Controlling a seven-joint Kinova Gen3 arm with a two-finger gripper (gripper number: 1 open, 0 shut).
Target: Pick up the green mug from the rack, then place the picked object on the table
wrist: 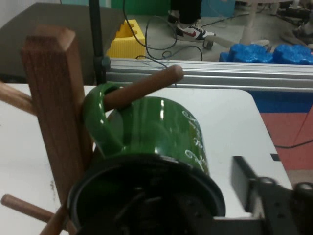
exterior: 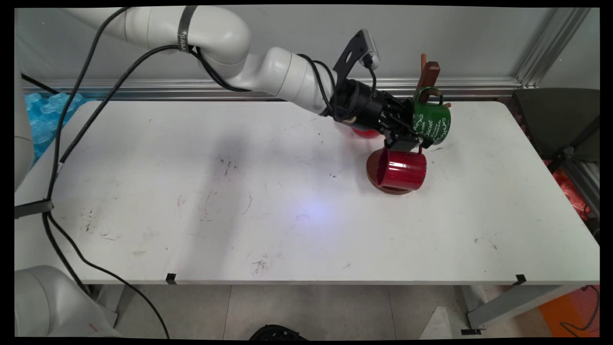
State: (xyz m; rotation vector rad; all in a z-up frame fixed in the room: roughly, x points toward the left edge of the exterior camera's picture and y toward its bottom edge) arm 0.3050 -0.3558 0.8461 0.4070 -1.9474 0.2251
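A wooden mug tree [exterior: 429, 73] stands right of the table's centre on a round brown base [exterior: 393, 188]. A green mug [exterior: 433, 123] with white lettering hangs by its handle on an upper peg [wrist: 146, 87] beside the post [wrist: 51, 112]. My gripper [exterior: 415, 138] is at the green mug's [wrist: 156, 132] mouth; one finger reaches inside, and the other finger [wrist: 243, 176] stands outside with a small gap to the wall. The gripper [wrist: 215, 193] looks open. A red mug [exterior: 402, 169] hangs on its side just below, over the base.
A red object [exterior: 366, 133] lies partly hidden behind the gripper's wrist. A dark chair [exterior: 558, 124] stands off the table's right end, with blue wrapping [exterior: 45, 115] off the left end. Black cables [exterior: 72, 120] hang from the arm over the table's left side.
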